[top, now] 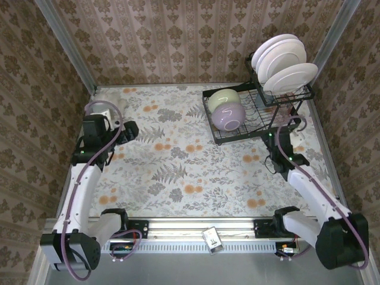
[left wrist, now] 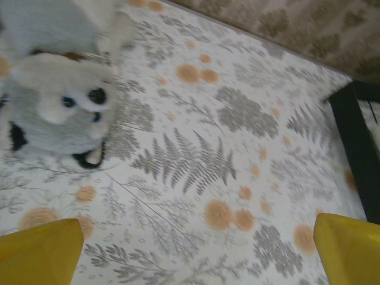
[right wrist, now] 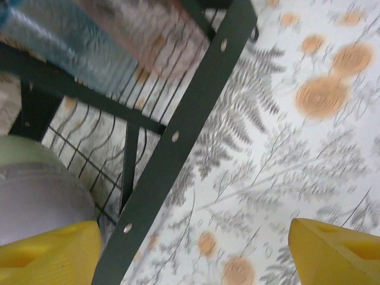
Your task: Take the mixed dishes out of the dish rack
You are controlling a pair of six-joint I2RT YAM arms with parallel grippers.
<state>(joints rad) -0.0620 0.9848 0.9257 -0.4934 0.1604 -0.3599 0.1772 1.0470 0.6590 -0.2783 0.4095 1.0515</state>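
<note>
The black dish rack (top: 209, 116) sits in the upper right of the top view, on the flowery table (top: 178, 172). White plates (top: 284, 59) stand on edge on its high shelf. A pale green bowl (top: 222, 98) and a lavender bowl (top: 228, 116) rest on the low part, touching each other. In the right wrist view, a pink cup (right wrist: 154, 35) and a bluish cup (right wrist: 53, 35) lie at the top, inside the rack, a bit blurry.

The right gripper (right wrist: 193, 255) is just beside the rack's near right corner. Its yellow fingers (right wrist: 338, 249) are spread apart and hold nothing. A rack bar runs between them in that view.

The left gripper (left wrist: 196, 249) is at the left of the table, well apart from the rack. It is wide open and holds nothing. A grey plush toy (left wrist: 56, 104) lies in the upper left of its view.
</note>
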